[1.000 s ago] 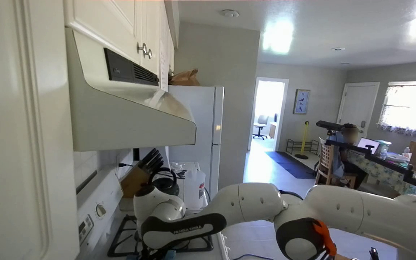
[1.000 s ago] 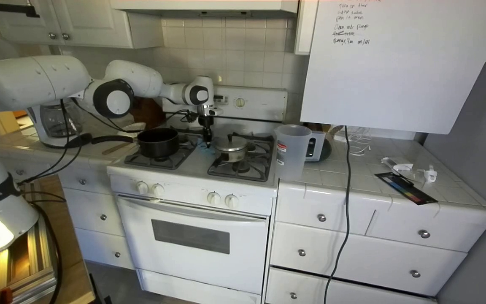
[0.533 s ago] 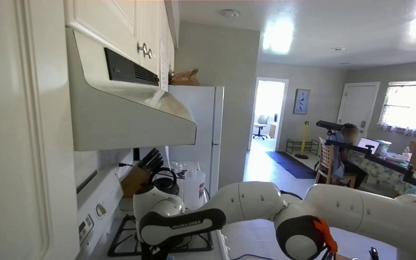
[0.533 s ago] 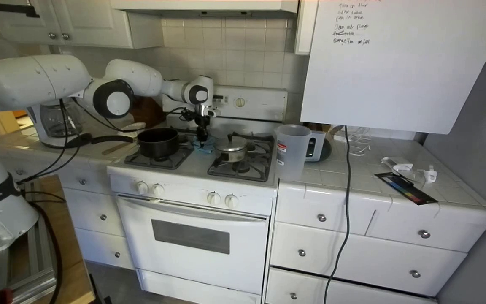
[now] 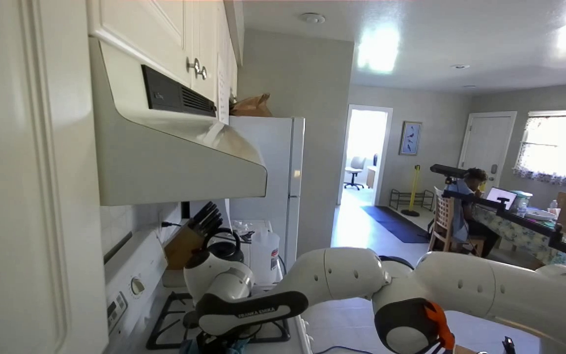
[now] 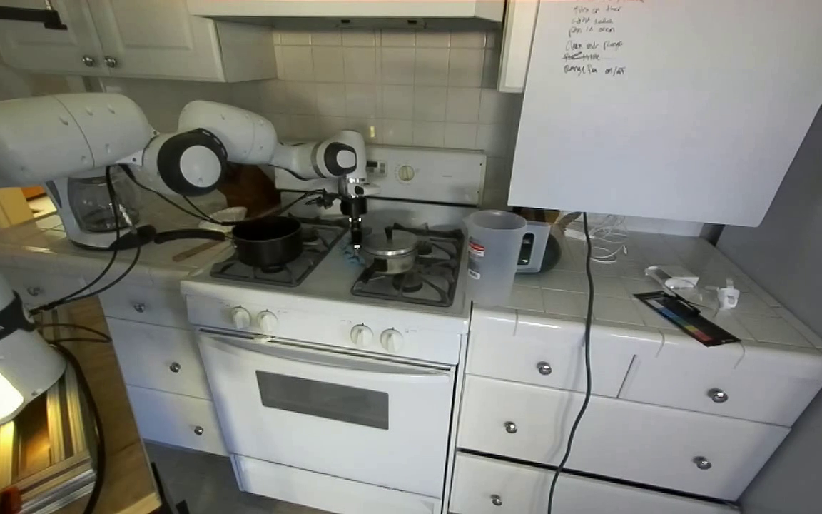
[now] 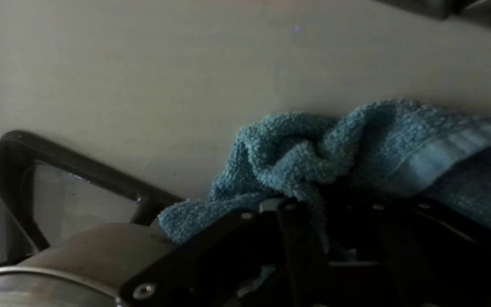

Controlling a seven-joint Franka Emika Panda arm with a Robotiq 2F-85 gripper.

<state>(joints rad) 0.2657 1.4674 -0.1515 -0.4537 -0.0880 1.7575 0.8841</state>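
One blue cloth (image 7: pixel 290 160) is clamped in the end effector (image 6: pixel 357 241); sweeping sideways could knock the lidded pot (image 6: pixel 392 253) beside it.

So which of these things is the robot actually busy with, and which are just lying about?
Seemingly in the job:
blue cloth, gripped by the end effector
white stovetop, beneath the cloth

Seemingly just about:
black saucepan, on a burner
silver lidded pot, beside the cloth
plastic pitcher
coffee maker
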